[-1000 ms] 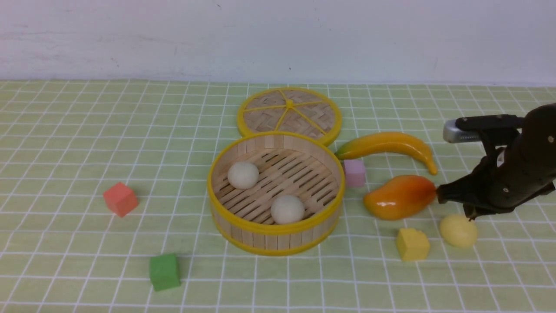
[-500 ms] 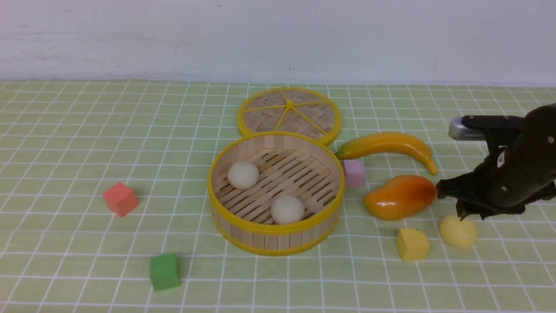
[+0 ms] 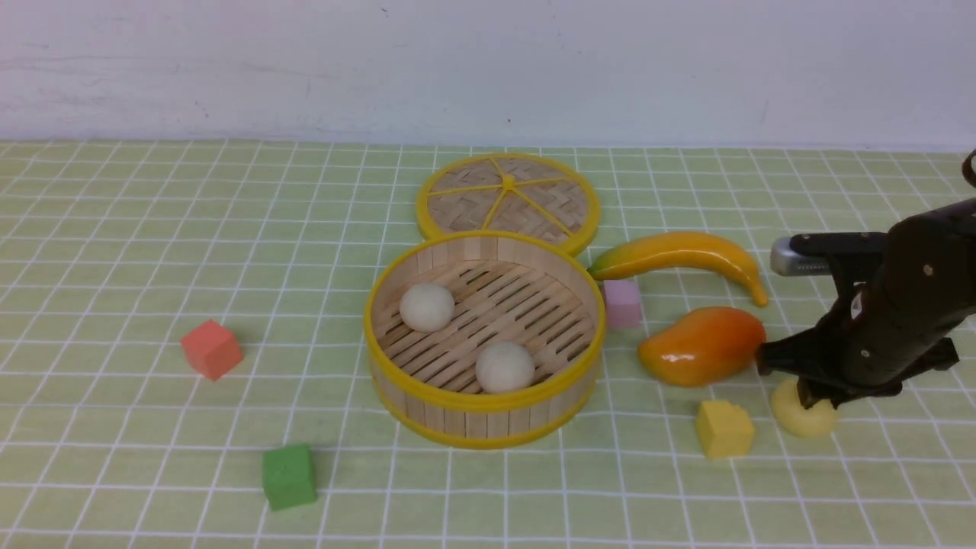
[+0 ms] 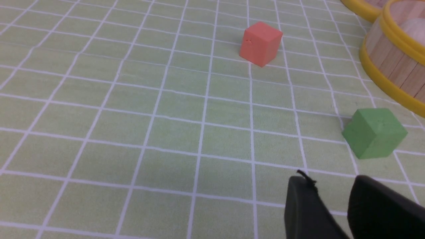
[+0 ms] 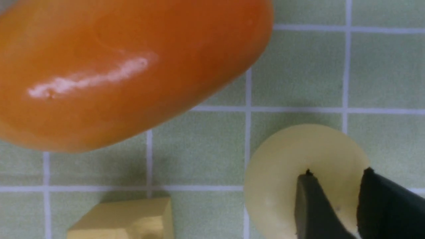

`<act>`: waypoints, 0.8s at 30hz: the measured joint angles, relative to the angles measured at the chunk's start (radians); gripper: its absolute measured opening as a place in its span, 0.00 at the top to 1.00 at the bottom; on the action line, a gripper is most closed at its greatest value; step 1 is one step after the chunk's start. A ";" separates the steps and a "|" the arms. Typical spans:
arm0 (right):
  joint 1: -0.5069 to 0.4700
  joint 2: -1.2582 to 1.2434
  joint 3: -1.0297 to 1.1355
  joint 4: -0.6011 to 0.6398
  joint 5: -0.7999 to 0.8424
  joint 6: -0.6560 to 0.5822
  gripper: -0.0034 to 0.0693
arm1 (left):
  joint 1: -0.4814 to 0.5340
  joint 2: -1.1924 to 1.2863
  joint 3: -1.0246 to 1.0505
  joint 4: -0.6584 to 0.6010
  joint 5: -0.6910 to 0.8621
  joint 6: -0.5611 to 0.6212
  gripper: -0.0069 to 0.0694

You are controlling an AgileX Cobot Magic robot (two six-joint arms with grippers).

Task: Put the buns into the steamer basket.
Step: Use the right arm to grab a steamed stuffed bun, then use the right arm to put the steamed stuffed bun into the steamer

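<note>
Your right end effector sits on top of the pale yellow bun, fingers part open and closing on it; that bun lies on the desk at 4 o'clock from the steamer basket. Two cream buns rest inside it. Your left end effector is barely parted, empty.

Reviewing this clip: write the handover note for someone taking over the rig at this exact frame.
Right gripper: directly over the pale yellow bun on the cloth beside the mango; fingers part open, closing on it to grasp.
Left gripper: idle over bare cloth near the green cube, fingers nearly closed, holding nothing.
Done: two cream buns lie in the steamer basket.
Left: finish closing the right gripper on the yellow bun, carry it into the basket.
</note>
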 joint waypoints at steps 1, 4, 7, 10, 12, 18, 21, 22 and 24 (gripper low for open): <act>0.000 0.000 0.000 0.000 0.000 0.000 0.69 | 0.000 0.000 0.000 0.000 0.000 0.000 0.64; 0.000 0.000 0.000 0.000 -0.003 0.001 0.80 | 0.000 0.000 0.000 0.000 0.000 0.000 0.64; 0.000 0.000 -0.001 0.000 -0.003 0.003 0.91 | 0.000 0.000 0.000 0.000 0.000 0.000 0.63; 0.000 0.000 -0.001 0.008 -0.003 0.003 0.96 | 0.000 0.000 0.000 0.000 0.000 0.000 0.63; 0.000 0.000 -0.002 0.019 -0.003 0.003 0.97 | 0.000 0.000 0.000 0.000 0.000 0.000 0.63; 0.000 -0.039 -0.003 0.073 -0.014 -0.022 0.97 | 0.000 0.000 0.000 0.000 0.000 0.000 0.62; 0.000 -0.088 -0.026 0.126 -0.013 -0.081 0.97 | 0.000 0.000 0.000 0.000 0.000 0.000 0.62; 0.000 -0.103 -0.035 0.144 -0.010 -0.098 0.97 | 0.000 0.000 0.000 0.000 0.000 0.000 0.61; 0.000 -0.123 -0.053 0.173 -0.004 -0.127 0.97 | 0.000 0.000 0.000 0.000 0.000 0.000 0.61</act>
